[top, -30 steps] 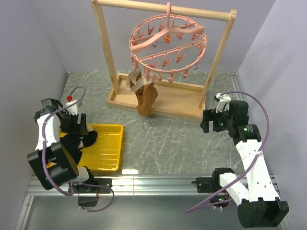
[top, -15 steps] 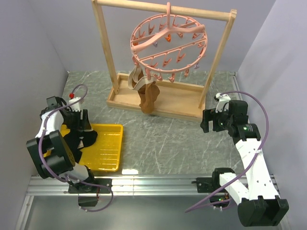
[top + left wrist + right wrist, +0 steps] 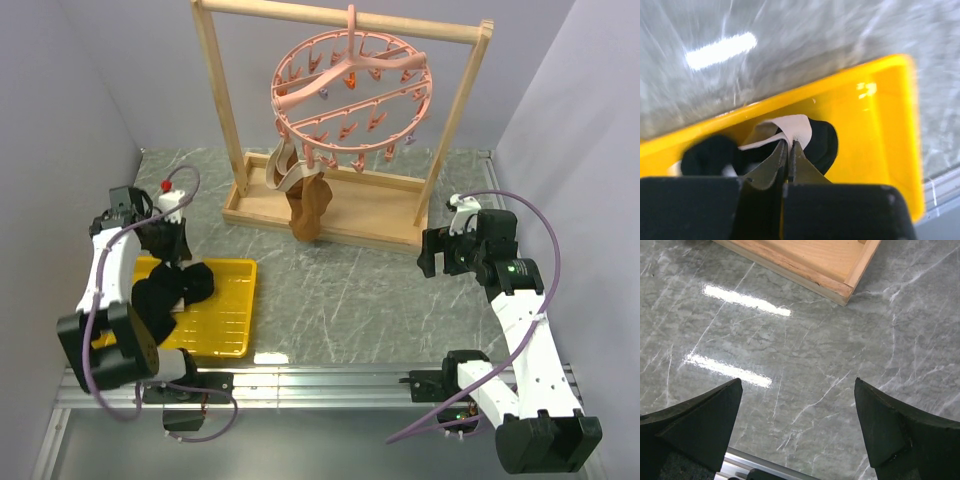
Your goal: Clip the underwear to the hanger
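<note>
From above, we are looking at a grey marbled table point(image 3: 350, 290) boxed in by plain pale walls point(image 3: 90, 90), with a metal rail point(image 3: 320, 380) along its near edge. At the far side a wooden frame point(image 3: 228, 130) is carrying the pink round hanger point(image 3: 350, 90), and a brown garment point(image 3: 305, 205) is dangling from one of its pegs. At the near left, the left gripper point(image 3: 178, 268) is reaching down into a yellow tray point(image 3: 235, 330), where the black underwear point(image 3: 170, 292) is lying in a heap. The right gripper point(image 3: 432, 252) is hovering over bare table at the right.

Through the left wrist camera, we are seeing the fingers point(image 3: 775, 162) pinched together on a pale fold of the underwear point(image 3: 821, 140) inside the tray point(image 3: 880, 125).

Through the right wrist camera, the fingers point(image 3: 700, 422) are standing wide apart and gripping nothing, above glossy marble near a corner of the frame's base point(image 3: 810, 260).
</note>
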You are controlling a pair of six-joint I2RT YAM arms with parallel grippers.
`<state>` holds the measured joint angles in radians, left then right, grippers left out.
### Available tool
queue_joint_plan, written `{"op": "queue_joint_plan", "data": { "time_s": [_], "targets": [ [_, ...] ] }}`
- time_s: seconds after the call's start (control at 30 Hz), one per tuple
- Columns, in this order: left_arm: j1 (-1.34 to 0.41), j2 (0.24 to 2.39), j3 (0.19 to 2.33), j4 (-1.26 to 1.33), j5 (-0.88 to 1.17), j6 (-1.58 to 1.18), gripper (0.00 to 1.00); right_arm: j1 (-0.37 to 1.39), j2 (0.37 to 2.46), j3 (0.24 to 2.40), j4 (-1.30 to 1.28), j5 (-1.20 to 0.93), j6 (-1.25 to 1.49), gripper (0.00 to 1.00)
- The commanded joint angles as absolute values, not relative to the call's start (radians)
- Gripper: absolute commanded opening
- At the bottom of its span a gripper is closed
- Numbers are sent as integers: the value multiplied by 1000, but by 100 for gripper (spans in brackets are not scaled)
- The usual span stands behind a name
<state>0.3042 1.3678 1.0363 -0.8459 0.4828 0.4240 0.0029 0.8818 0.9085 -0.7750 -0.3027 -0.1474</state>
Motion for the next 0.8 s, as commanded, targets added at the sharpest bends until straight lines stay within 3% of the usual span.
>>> {"op": "queue_joint_plan", "data": {
  "time_s": [0.0,0.2,0.5,0.77],
  "targets": [
    [204,1243,1182,-994,544,437,0,5,859,939,-782,-325,-153,100],
    [-32,1183,1400,-1150,629,361,0,5,862,953,-784,-368,-153,100],
    [-294,1189,1649,-1062,778,164,0,5,862,977,-805,-413,-163,100],
    [-518,1154,1424,-821,678,6,0,6,864,1035,-856,-440,-202,100]
  ]
}}
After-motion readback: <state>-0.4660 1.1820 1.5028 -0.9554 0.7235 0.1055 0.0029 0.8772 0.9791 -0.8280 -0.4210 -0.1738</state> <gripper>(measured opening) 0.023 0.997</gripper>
